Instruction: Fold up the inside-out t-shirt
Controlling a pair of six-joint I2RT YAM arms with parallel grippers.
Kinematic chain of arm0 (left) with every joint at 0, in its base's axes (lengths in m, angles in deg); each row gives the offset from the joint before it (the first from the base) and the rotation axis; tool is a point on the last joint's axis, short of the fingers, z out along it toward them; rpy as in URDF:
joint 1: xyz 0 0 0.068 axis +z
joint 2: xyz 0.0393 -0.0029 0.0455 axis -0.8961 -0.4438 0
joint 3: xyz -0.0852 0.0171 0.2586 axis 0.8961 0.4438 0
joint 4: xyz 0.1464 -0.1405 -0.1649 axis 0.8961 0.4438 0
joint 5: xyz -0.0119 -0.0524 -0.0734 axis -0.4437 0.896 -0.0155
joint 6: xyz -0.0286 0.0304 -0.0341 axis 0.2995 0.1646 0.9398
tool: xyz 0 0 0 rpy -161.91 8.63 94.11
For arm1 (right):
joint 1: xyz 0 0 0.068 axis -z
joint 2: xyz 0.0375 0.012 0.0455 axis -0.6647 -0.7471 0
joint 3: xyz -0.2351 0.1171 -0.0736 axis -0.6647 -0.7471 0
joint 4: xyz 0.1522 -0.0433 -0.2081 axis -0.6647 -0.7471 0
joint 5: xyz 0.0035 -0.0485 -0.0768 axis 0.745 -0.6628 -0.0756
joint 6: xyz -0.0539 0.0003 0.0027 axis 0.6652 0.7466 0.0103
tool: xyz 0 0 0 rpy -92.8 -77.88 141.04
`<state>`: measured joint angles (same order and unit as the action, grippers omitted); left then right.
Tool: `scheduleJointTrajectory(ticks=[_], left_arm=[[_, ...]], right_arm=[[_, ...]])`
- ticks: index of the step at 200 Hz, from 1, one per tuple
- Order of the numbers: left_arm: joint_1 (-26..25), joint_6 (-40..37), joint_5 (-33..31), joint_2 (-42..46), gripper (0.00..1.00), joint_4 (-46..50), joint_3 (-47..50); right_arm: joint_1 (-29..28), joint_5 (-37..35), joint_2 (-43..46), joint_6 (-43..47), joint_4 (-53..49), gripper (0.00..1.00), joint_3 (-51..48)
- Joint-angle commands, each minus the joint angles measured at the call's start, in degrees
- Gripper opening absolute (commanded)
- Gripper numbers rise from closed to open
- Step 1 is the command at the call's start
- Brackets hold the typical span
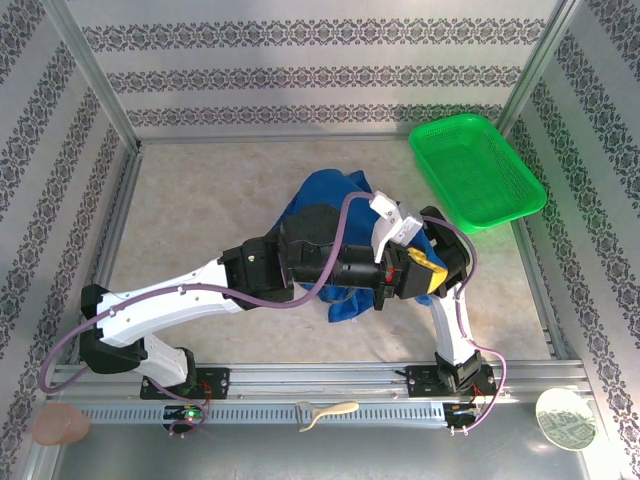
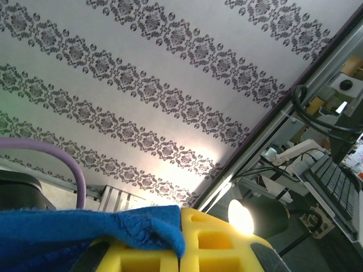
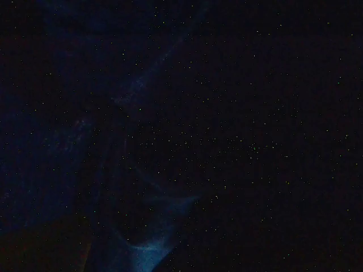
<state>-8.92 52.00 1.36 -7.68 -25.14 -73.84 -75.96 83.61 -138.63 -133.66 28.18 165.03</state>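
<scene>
The royal-blue t-shirt (image 1: 325, 195) lies bunched mid-table, partly under both arms. My left arm reaches across it to the right, and the left gripper (image 1: 432, 268) with yellow fingers sits at the shirt's right side. In the left wrist view the left gripper (image 2: 181, 226) is shut, with a fold of the t-shirt (image 2: 85, 232) pinched between the yellow fingers (image 2: 221, 241) and draped over the left one; the camera looks up at the wall. The right arm (image 1: 450, 310) rises to the same spot, its gripper hidden. The right wrist view is dark, with t-shirt (image 3: 142, 249) cloth over the lens.
A green mesh basket (image 1: 478, 170) stands at the back right corner. Patterned walls and metal rails (image 1: 120, 215) enclose the table. On the near ledge lie a pink lump (image 1: 60, 425), a cream strip (image 1: 325, 412) and a white disc (image 1: 565, 418).
</scene>
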Motion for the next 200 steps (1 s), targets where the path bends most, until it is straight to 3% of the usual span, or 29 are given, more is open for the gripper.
scheduleJointTrajectory(ticks=[1, 49, 81, 93, 123, 200], left_arm=[[-1.23, -1.20, -0.26, 1.13, 0.00, -4.01, 1.03], [0.36, -1.89, -1.35, 2.14, 0.00, -3.41, 2.67], [0.77, -1.81, -1.32, 1.92, 0.00, -3.64, 3.34], [0.98, -1.62, -1.09, 1.58, 0.00, -3.69, 3.26], [1.27, -1.45, -1.08, 1.04, 0.00, -3.59, 3.34], [2.13, -1.05, -0.97, 0.70, 0.00, -4.00, 3.81]], right_arm=[[-0.94, 2.86, -1.65, 0.61, -1.55, 0.85, 0.44], [-4.29, -0.39, -0.67, 6.73, -14.10, 0.87, 0.20], [-6.41, -2.76, -2.83, 12.63, -25.31, 0.88, 6.62], [-6.37, 1.05, -4.12, 14.60, -27.46, 0.86, 9.23], [-5.95, 10.87, -2.18, 16.74, -21.07, 0.83, 7.24], [-8.74, -1.38, -9.09, 19.81, -36.92, 0.91, 17.63]])
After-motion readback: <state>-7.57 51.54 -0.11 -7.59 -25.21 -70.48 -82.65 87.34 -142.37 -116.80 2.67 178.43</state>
